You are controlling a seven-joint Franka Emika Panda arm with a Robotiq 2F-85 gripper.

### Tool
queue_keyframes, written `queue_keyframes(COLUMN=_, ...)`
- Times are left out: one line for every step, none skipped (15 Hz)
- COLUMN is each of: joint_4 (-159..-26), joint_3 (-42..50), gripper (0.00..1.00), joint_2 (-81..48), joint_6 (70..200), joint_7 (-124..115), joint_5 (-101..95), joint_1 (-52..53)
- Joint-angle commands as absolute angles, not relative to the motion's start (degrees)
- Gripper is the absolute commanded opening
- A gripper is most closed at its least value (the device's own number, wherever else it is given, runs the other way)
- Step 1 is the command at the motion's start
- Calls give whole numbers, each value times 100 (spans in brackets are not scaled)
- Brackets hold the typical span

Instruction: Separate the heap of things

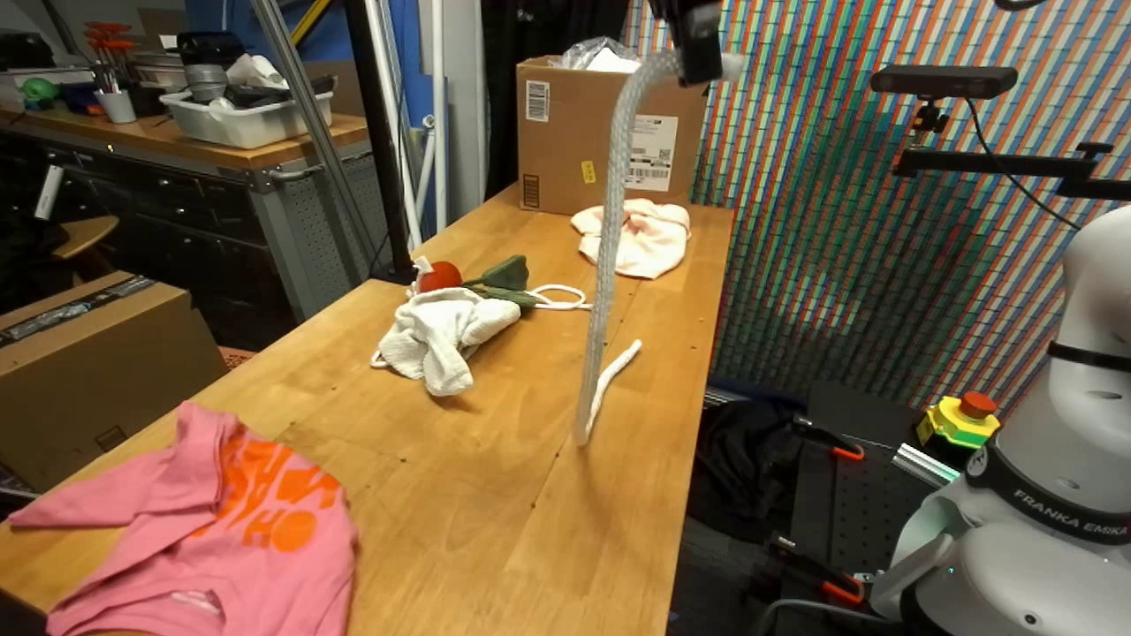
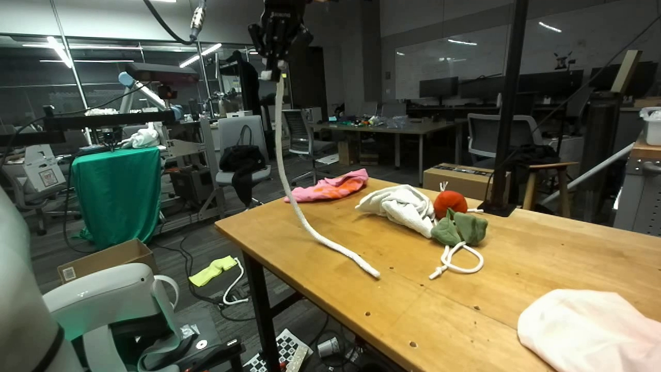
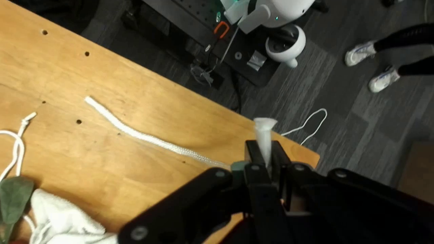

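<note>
One thick white rope (image 1: 614, 177), round and finely braided, saw pinched near its upper end between the closed jaws of the black gripper (image 2: 272, 71), high over the table (image 1: 495, 477). Noted in the wrist view a short, flared white stub (image 3: 264, 125) poking past the grip. Followed the long remainder down beneath the gripper in a slack curve, to a limp tail (image 3: 122, 127) bent outward at tabletop level, over smooth, honey-coloured wood pierced by small round holes (image 3: 87, 53). Found the rest of the heap (image 1: 437, 331) below the gripper and off to the sides, spread in separate patches. Made out there a rumpled cream cloth (image 2: 397, 201) with a nubbly, towel-like surface, gathered close with a rounded red object (image 2: 450, 202), soft green leaf-shaped pieces (image 2: 471, 227) and a thin, smooth white cord (image 2: 465, 272), looped and knotted near its tip. Saw, lower than the gripper and toward the same end of the table, a flat, creased pink garment (image 1: 239, 565) of soft jersey-like fabric, boldly printed in orange. Spotted, well apart from the gripper toward the opposite end, a thin, pale pink cloth (image 1: 649, 243) in rounded folds, and near that, in an exterior view, a stiff, flat-sided brown cardboard box (image 1: 565, 146) with crinkled film (image 1: 592, 55) bulging from its open top.
</note>
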State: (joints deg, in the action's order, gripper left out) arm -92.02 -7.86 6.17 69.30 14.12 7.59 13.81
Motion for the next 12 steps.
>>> queue_keyframes(joint_4=-9848, joint_3=-974, gripper=7, joint_2=715, joint_6=6781, joint_7=2075, joint_5=821, joint_1=1381)
queue_keyframes(joint_4=-10020, joint_3=-1032, gripper=7, joint_2=696, joint_6=6844, joint_7=2188, joint_5=784, joint_1=1403)
queue_keyframes(joint_4=-10124, joint_3=-1086, gripper=7, joint_2=632, joint_6=6827, joint_7=2283, joint_5=838, joint_1=1432)
queue_keyframes(joint_4=-10293, joint_3=-1134, gripper=7, joint_2=620, joint_6=6909, joint_7=2387, joint_5=824, joint_1=1449)
queue_keyframes(joint_4=-10366, joint_3=-1178, gripper=7, joint_2=585, joint_6=6947, joint_7=2461, joint_5=866, joint_1=1471)
queue_keyframes(joint_4=-10508, joint_3=-1223, gripper=7, joint_2=546, joint_6=7032, joint_7=2509, joint_5=868, joint_1=1491)
queue_keyframes(joint_4=-10614, joint_3=-1267, gripper=7, joint_2=518, joint_6=7179, joint_7=2475, joint_5=926, joint_1=1505)
queue_keyframes(joint_4=-10724, joint_3=-1298, gripper=7, joint_2=482, joint_6=7335, joint_7=2472, joint_5=967, joint_1=1513)
queue_keyframes(joint_4=-10852, joint_3=-1329, gripper=7, joint_2=437, joint_6=7608, joint_7=2392, joint_5=1058, joint_1=1522)
queue_keyframes(joint_4=-10948, joint_3=-1361, gripper=7, joint_2=343, joint_6=7821, joint_7=2295, joint_5=1167, joint_1=1530)
queue_keyframes(joint_4=-11044, joint_3=-1382, gripper=7, joint_2=268, joint_6=8041, joint_7=2246, joint_5=1275, joint_1=1528)
queue_keyframes(joint_4=-11102, joint_3=-1403, gripper=7, joint_2=161, joint_6=8224, joint_7=2147, joint_5=1436, joint_1=1529)
